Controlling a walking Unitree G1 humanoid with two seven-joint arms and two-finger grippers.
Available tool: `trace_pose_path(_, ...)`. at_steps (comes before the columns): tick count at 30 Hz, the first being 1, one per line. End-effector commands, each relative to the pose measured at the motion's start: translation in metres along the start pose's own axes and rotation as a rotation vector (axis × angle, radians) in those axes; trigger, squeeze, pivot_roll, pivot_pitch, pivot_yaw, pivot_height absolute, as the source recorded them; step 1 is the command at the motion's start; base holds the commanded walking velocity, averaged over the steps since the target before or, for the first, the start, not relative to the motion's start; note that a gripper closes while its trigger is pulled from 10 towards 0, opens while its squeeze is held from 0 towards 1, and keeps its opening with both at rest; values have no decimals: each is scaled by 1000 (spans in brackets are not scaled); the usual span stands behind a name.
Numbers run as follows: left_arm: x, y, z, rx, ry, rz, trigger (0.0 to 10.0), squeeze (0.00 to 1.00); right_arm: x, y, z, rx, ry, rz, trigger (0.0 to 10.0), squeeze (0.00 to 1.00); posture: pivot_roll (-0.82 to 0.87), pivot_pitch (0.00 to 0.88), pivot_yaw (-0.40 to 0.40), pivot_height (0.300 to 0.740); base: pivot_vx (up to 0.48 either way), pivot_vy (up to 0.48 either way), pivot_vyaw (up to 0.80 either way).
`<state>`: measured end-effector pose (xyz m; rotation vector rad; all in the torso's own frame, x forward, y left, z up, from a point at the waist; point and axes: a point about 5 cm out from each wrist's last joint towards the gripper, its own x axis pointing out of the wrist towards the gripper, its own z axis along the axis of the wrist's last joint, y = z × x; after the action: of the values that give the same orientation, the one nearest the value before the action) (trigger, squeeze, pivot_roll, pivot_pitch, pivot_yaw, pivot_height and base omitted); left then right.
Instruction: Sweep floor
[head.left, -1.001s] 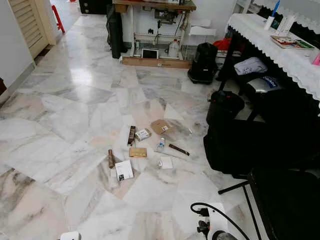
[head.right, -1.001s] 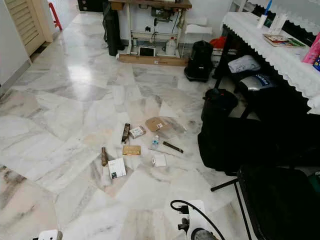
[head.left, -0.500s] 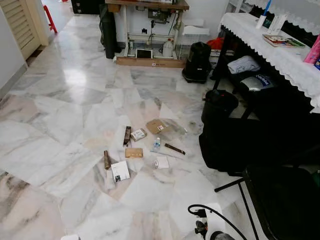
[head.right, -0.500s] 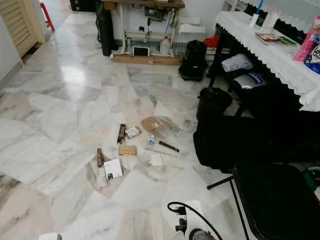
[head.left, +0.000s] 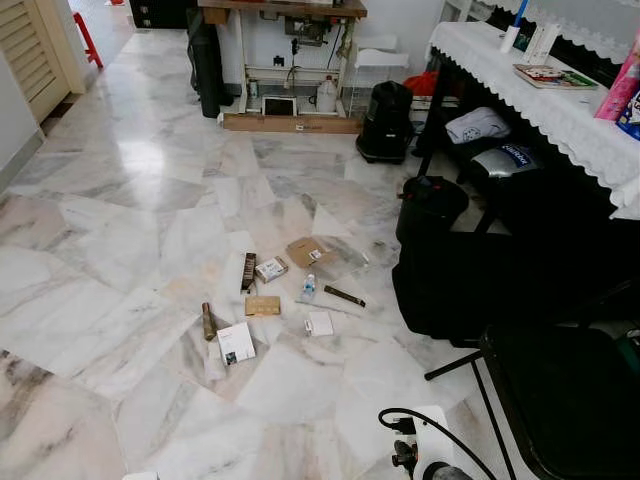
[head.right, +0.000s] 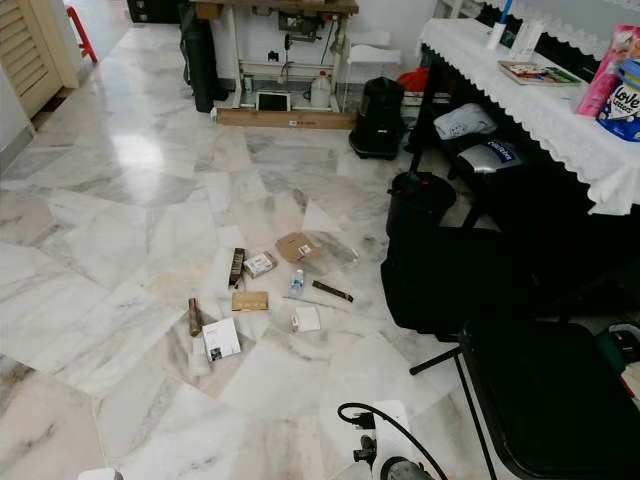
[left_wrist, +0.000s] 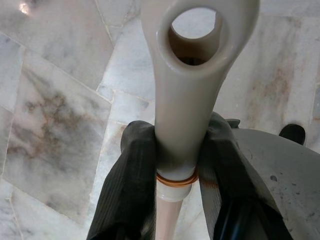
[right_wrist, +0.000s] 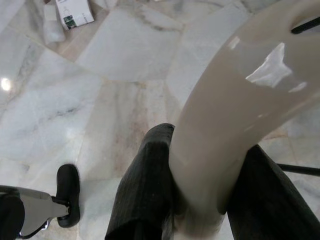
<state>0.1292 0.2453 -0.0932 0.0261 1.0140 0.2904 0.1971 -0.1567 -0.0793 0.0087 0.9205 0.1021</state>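
The left gripper (left_wrist: 177, 165) has its fingers (left_wrist: 131, 180) clamped on the beige broom handle (left_wrist: 192, 75), just behind the moulded hanging eye at its end. The right gripper (right_wrist: 200, 200) has its fingers (right_wrist: 145, 190) clamped on a second beige plastic handle (right_wrist: 240, 125), glossy and curved; whether it belongs to the dustpan cannot be told. Both handles appear rigid, light and smooth, so a grip may slip or twist; the hold is best kept on the straight shaft, not the flared end. The marble floor (head.left: 120, 250) ahead of the fingers carries the litter: a brown tube (head.left: 208, 321), a white card (head.left: 236, 342), a flat cardboard piece (head.left: 262, 305), a small bottle (head.left: 309, 288) and a dark stick (head.left: 344, 296). These are light and likely to skid on polished stone.
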Motion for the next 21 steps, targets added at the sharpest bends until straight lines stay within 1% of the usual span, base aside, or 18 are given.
trace_pose_path(1,1,-3,1,-9,2,-4,10000,0,2,-4,15,35,-44,-16,10000,0,-55,0,-85,740,0,0,0)
trace_pose_path(3,1,-4,2,-8,-1,-7,10000,0,2,-4,19,32,-53,-18,10000,0,-48,0,-81,740,0,0,0)
trace_pose_path(4,1,-3,4,-2,-5,-10,10000,0,3,-3,23,40,-65,-22,10000,0,-44,0,-67,740,0,0,0)
trace_pose_path(6,1,-3,4,1,-6,-10,10000,0,3,-3,24,43,-68,-24,10000,0,-44,0,-67,740,0,0,0)
trace_pose_path(8,2,0,7,19,-8,-10,10000,0,4,1,27,64,-79,-28,10000,0,-42,0,-36,740,0,0,0)
trace_pose_path(9,2,0,7,19,-8,-10,10000,0,4,1,27,64,-79,-28,10000,0,-42,0,-36,740,0,0,0)
trace_pose_path(10,2,1,8,28,-8,-10,10000,0,4,3,26,66,-79,-24,10000,0,-41,0,-24,740,0,0,0)
trace_pose_path(11,2,3,9,41,-8,-9,10000,0,4,9,22,69,-72,-12,10000,0,-30,0,-13,740,0,0,0)
trace_pose_path(12,2,3,9,41,-8,-9,10000,0,4,9,22,69,-72,-12,10000,0,-30,0,-13,740,0,0,0)
trace_pose_path(13,2,4,10,43,-10,-6,10000,0,4,15,16,69,-59,3,10000,0,-16,0,-13,740,0,0,0)
trace_pose_path(17,2,7,12,41,-14,2,10000,0,3,21,6,75,-31,11,10000,0,4,0,-9,740,0,0,0)
trace_pose_path(21,2,8,12,34,-15,13,10000,0,3,23,5,81,-29,17,10000,0,9,0,-25,740,0,0,0)
